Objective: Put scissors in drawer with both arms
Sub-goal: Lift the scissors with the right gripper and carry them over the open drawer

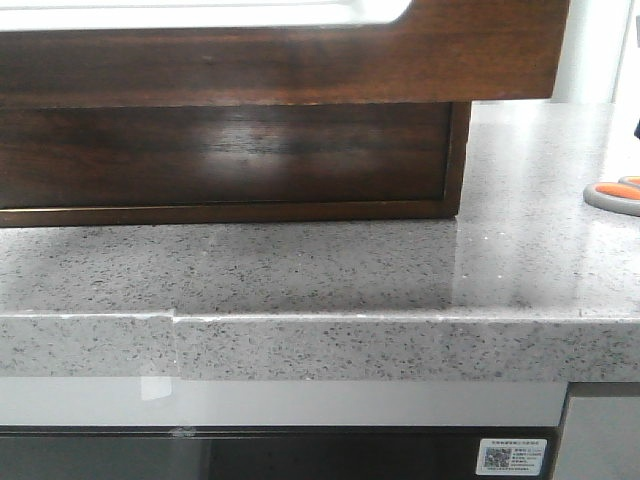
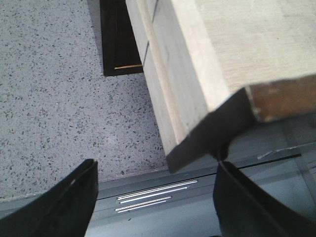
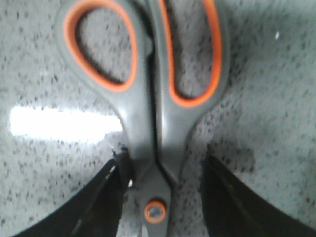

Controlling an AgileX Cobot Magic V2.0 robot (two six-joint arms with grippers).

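Note:
The scissors (image 3: 153, 98) lie flat on the speckled counter, grey handles with orange inner loops, blades shut. My right gripper (image 3: 163, 197) is open and straddles them at the orange pivot; one finger (image 3: 106, 197) touches the grey neck, the other stands apart. In the front view only the scissors' handles (image 1: 613, 195) show at the right edge. The drawer (image 1: 300, 65) is pulled out over the counter, its white inside just visible at the top. My left gripper (image 2: 155, 197) is open and empty, below the drawer's dark front corner (image 2: 212, 136).
The dark wooden cabinet (image 1: 250, 160) stands on the grey speckled counter (image 1: 320, 270) under the open drawer. The counter's front edge (image 1: 320, 345) runs across, with grey cupboard fronts (image 2: 163, 212) below it. The drawer's pale wooden side (image 2: 197, 59) overhangs the counter edge.

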